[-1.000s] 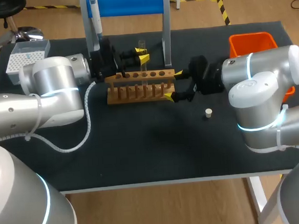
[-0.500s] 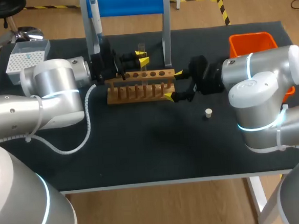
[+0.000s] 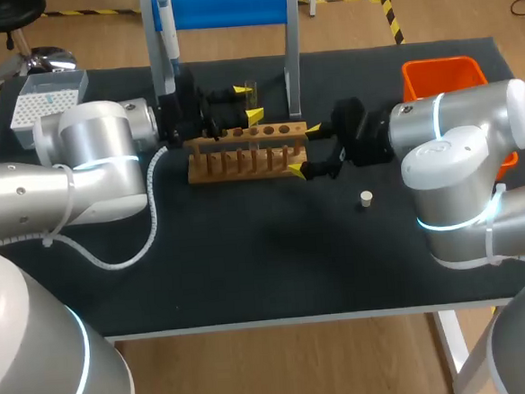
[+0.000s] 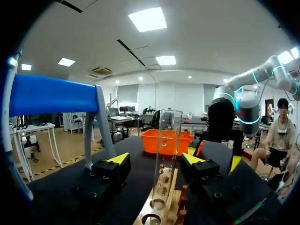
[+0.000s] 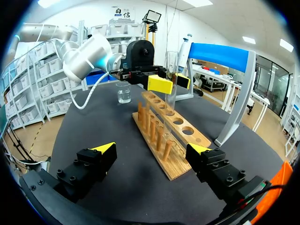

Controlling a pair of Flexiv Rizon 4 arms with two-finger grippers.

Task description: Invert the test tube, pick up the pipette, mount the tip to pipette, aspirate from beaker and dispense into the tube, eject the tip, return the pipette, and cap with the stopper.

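The black bench carries a wooden rack, and in it the test tube stands upright, long axis vertical, mouth up (in a hole near the middle). The left tool flanks the tube, fingers spread clear of the glass. The right tool gapes wide at the rack's end.

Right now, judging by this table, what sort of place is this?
Probably a lab bench: a test tube stands in a rack, with a beaker nearby.
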